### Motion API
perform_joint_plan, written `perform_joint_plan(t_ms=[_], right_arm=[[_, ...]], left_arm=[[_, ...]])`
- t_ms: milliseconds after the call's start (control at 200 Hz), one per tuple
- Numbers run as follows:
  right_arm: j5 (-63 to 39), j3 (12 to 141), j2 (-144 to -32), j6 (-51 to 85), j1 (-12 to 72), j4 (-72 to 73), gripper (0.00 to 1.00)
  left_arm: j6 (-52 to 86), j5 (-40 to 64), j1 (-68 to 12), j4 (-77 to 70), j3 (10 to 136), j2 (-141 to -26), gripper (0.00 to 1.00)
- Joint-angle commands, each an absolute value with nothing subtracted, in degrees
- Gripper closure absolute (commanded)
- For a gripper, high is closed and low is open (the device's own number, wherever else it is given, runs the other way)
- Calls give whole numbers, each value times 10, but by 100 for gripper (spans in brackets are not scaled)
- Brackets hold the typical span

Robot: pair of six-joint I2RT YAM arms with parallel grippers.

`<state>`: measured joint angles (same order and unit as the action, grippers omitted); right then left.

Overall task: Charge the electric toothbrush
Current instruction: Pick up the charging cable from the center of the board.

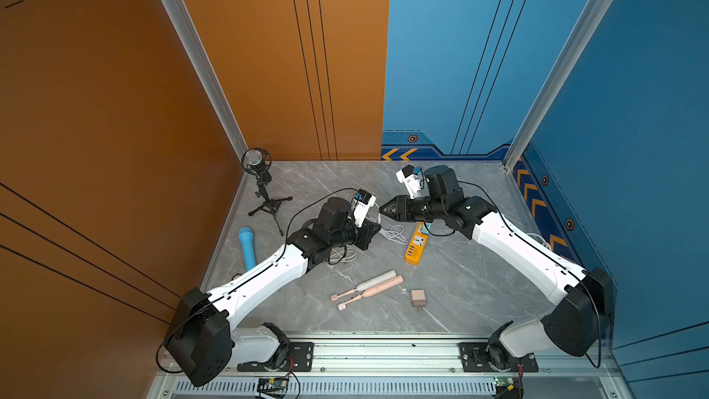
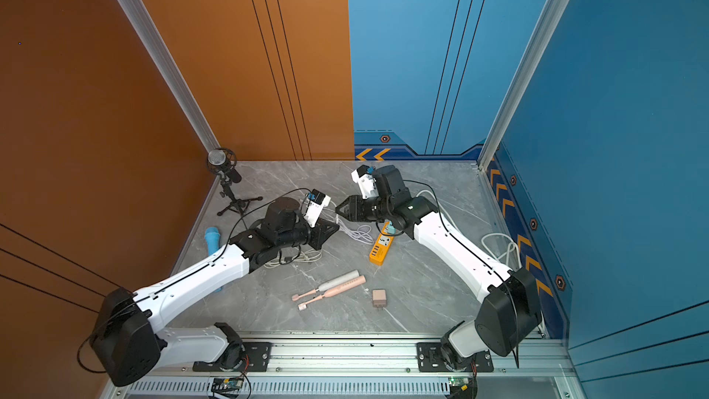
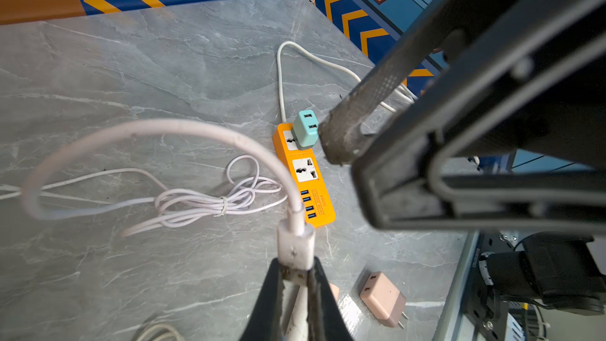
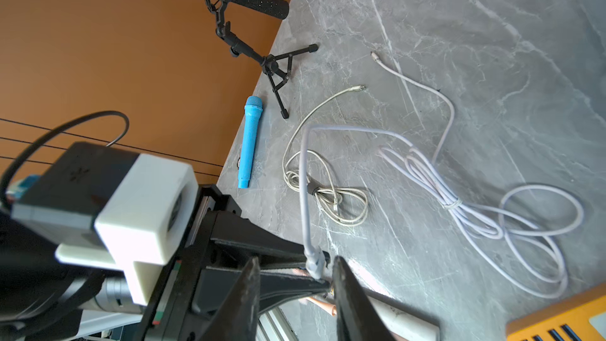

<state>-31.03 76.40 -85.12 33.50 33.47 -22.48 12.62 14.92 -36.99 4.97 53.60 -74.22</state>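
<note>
Two electric toothbrushes lie side by side near the table's front, one white [image 1: 374,281] and one pink [image 1: 378,292], seen in both top views [image 2: 337,286]. Neither gripper touches them. My left gripper [image 3: 296,267] is shut on the USB plug [image 3: 296,245] of a white cable [image 3: 196,205] and holds it above the table. My right gripper [image 4: 296,260] faces it tip to tip [image 1: 380,209] and is open. The plug [image 4: 314,262] sits between its fingers, close to one finger [image 4: 341,277]. An orange power strip [image 1: 416,243] lies under the right wrist.
A teal adapter [image 3: 305,128] is plugged into the power strip [image 3: 303,172]. A pink adapter [image 1: 417,298] lies loose by the toothbrushes. A beige cable coil [image 4: 328,191], a blue microphone [image 1: 247,247] and a tripod microphone [image 1: 261,174] are at the left.
</note>
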Motion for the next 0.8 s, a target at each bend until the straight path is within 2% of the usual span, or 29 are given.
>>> perform_joint_plan(t_ms=[0,225,465,796], right_arm=[[-275,780,-872,374,340,-280,62],[-257,800,-897,392,347,-291,65],[-262,803,-910,395,352,-291,74],[-248,796,-908,385,355,-310,95]], left_arm=[[91,114,-383,75,554,-751,100],[81,97,-398,75,563,-752,100],[79,78,-406,77,569,-756,100],[76,54,-411,83,587,-772,100]])
